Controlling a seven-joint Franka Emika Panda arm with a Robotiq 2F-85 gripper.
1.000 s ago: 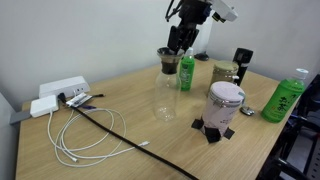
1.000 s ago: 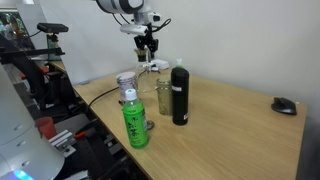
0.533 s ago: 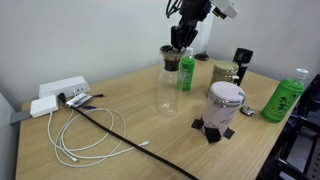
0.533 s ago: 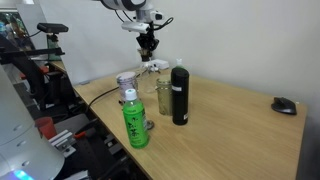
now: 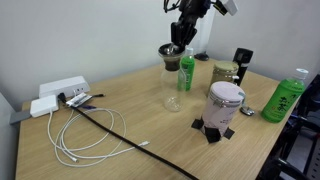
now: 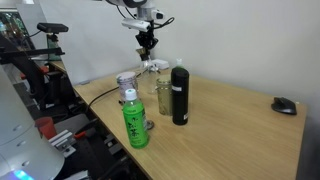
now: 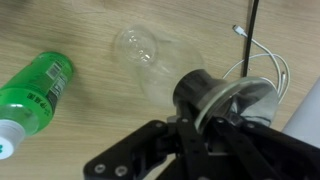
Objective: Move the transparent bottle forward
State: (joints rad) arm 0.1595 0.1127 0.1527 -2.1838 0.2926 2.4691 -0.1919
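Now | end effector (image 5: 178, 38) above transparent bottle (image 5: 170, 84) (apparently gripped) | small green bottle (image 5: 186, 72) just beside

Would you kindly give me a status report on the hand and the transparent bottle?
Hand just above transparent bottle, jaws apparently closed on its top. Bottle tilted, apparently gripped. Small green bottle close beside it.

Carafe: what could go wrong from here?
1. The carafe is tall and narrow-waisted; a hand pulling off-centre on its funnel could tip it.
2. A small green bottle stands close beside it and could get knocked when the carafe is moved.
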